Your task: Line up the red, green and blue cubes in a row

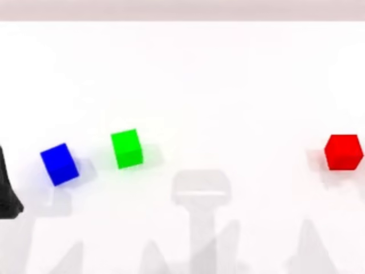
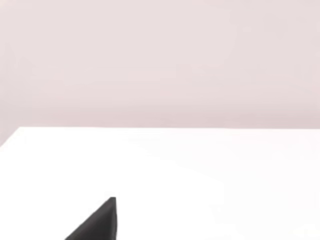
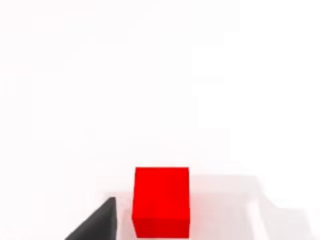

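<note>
A: What does the scene look like from above?

B: A plain white table with a pale pinkish strip of background along its far edge. Three cubes sit on it. The blue cube is at the far left, turned at an angle so its edges run diagonally. The green cube is just to its right, apart from it and only slightly rotated. The red cube is well apart from both, near the right edge, sitting almost square. They are cubes, so none has a long axis.

A: Any arms up there?

B: Only a dark part of the left arm at the left edge, near the blue cube. The right arm itself is not in the top view, and no fingertips show there.

A: And the left wrist view?

B: Bare table and the pinkish wall behind it, with one dark finger of the left gripper at the frame's edge. No cube shows. I cannot tell how its fingers stand.

A: The right wrist view?

B: The red cube fills the near part, resting flat on the table, with one dark finger of the right gripper just beside it. Whether they touch, or how far the fingers are spread, I cannot tell.
</note>
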Controlling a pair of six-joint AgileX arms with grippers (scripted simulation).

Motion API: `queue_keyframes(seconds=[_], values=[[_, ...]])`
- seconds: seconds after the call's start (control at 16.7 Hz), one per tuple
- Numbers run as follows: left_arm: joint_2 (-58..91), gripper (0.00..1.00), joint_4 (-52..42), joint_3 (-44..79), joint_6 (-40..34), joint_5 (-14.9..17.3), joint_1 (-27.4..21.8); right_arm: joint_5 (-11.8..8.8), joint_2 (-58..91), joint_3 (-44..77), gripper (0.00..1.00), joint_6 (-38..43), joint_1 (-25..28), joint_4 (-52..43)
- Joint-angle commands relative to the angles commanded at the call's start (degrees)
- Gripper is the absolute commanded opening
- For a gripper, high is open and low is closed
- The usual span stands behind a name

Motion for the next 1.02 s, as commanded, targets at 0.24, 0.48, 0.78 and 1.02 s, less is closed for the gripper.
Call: queue_keyframes(seconds=[0.24,0.48,0.78,1.02], values=[[0.0,1.00,0.0,0.0,0.0,0.0,0.0,0.2,25.9,17.7,1.00,1.5,1.6,-13.6],[0.0,1.00,0.0,0.0,0.0,0.0,0.0,0.4,47.4,33.8,1.00,2.9,3.2,-26.1],[0.0,1.00,0.0,0.0,0.0,0.0,0.0,0.3,67.3,49.7,1.00,4.4,4.6,-37.2],[0.0,1.00,0.0,0.0,0.0,0.0,0.0,0.1,74.2,55.8,1.00,5.0,5.2,-41.1]])
